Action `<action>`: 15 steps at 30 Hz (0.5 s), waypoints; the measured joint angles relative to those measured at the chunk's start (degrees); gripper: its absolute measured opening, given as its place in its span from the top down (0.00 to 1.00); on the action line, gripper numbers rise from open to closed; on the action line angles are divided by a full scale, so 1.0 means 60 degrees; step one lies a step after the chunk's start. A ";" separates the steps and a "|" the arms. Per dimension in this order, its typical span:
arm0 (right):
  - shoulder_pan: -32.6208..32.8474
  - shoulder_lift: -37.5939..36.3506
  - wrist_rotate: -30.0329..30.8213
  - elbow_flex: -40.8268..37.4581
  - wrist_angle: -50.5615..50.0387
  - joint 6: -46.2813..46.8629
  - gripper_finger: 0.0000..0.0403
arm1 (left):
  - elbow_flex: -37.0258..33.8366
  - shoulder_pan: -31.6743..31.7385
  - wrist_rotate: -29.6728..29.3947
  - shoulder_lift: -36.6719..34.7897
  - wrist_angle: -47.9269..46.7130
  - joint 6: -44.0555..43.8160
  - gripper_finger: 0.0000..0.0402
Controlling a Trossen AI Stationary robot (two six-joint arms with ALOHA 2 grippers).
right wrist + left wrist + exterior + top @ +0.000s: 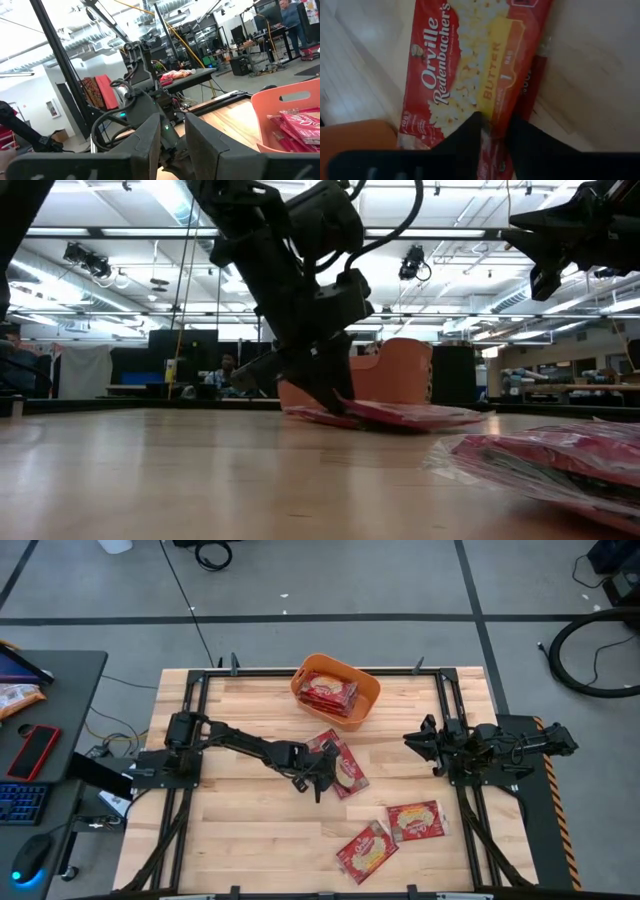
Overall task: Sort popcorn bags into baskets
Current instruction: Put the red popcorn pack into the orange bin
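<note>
My left gripper is down at the table's middle, closing on the near end of a red popcorn bag. That bag lies partly over a second bag. Two more bags lie flat toward the near right. The orange basket stands at the far edge with red bags in it. My right gripper waits raised on the right, part open and empty. My left gripper is closing its two fingers on the top popcorn bag at its near end. It comes from above, slanting down from the table's left. The rest of the bag still lies flat on the table and on the bag beneath.
A dark desk to the table's left carries a red phone, a keyboard and a mouse. Bare wood shows on the near left of the table. People stand far off in the room.
</note>
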 joint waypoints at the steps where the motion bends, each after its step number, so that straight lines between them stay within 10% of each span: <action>1: 0.0000 0.0000 0.0002 0.0004 -0.0004 0.0000 0.76 | 0.0000 0.0000 0.0000 0.0000 0.0004 0.0000 0.82; 5: 0.0000 0.0000 0.0000 0.0003 -0.0004 0.0000 0.76 | 0.0000 -0.0105 -0.0034 0.0000 0.0014 -0.0007 0.97; 15: 0.0003 0.0000 0.0008 0.0000 0.0041 0.0000 0.76 | 0.0771 -0.0549 -0.1204 -0.0848 -0.1490 -0.0071 0.98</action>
